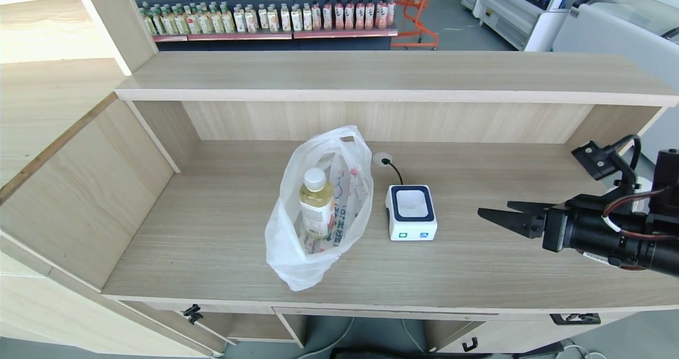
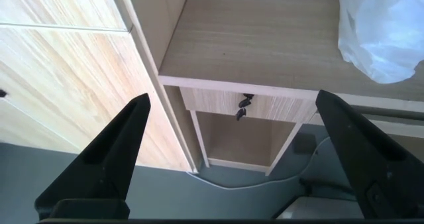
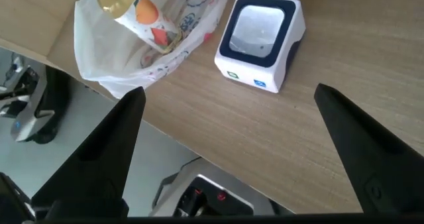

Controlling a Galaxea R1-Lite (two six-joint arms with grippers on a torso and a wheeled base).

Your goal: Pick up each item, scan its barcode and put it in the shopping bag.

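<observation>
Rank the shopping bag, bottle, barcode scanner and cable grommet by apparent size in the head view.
1. shopping bag
2-3. barcode scanner and bottle: they look alike, and the bottle sits partly hidden in the bag, so they are left unranked
4. cable grommet

1. Bright, even light from above covers the desk [image 1: 477, 263]; shadows are soft and faint.
2. The shopping bag [image 1: 297, 242] glows near-white against the wood.
3. Far-left wood panels [image 1: 48, 35] look washed out.
4. Straight desk edges bow toward the head view's borders.
</observation>
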